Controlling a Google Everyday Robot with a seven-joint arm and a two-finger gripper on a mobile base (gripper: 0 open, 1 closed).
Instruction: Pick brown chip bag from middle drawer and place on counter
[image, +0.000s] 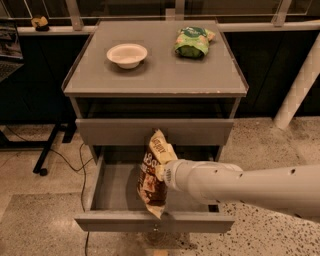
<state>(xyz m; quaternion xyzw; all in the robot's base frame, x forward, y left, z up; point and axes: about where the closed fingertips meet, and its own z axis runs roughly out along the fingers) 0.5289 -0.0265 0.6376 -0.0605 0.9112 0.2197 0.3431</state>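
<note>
The brown chip bag (151, 185) stands upright in the air over the open middle drawer (112, 190), with its lower corner in front of the drawer's front panel. My gripper (161, 172) is at the tip of the white arm, which reaches in from the right. It holds the bag at its right edge, with the fingers mostly hidden behind the bag. The counter (155, 75) lies above, at the top of the cabinet.
A white bowl (127, 54) and a green snack bag (192, 41) sit on the counter's far half. The shut upper drawer front (120, 131) is behind the top of the bag. A white pillar (300, 85) stands to the right, and a black stand leg (47, 150) with a cable is to the left.
</note>
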